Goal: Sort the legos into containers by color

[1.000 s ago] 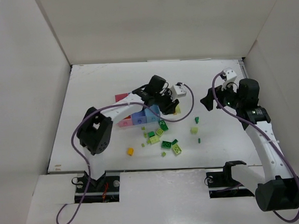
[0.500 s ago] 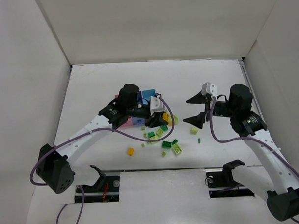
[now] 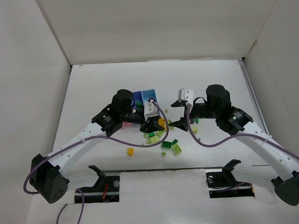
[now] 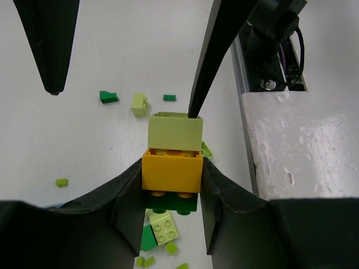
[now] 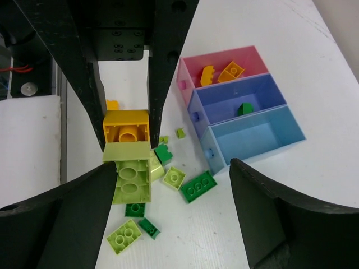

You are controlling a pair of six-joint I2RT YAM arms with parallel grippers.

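Black left gripper [image 4: 171, 185] clamps an orange brick [image 4: 171, 171] with a lime brick [image 4: 175, 131] stuck on it, near the containers [image 5: 255, 137]. The right gripper [image 5: 173, 168], wide open, should pinch only the lime one and pull straight.

A white tabletop [image 3: 99, 89] fills the middle of the top view, matte and faintly scuffed. Three plain white panels box it in: a back wall [image 3: 151, 23], a left wall [image 3: 21, 97] and a right wall [image 3: 280, 63], each leaning outward towards its top. Along the near edge lies a white board [image 3: 162, 200] with a rough, foam-like face, seen close up in the left wrist view [image 4: 303, 168]. A grey metal rail [image 4: 247, 67] runs between board and tabletop. A thin red wire [image 3: 104, 188] sits in the board's left cut-out.
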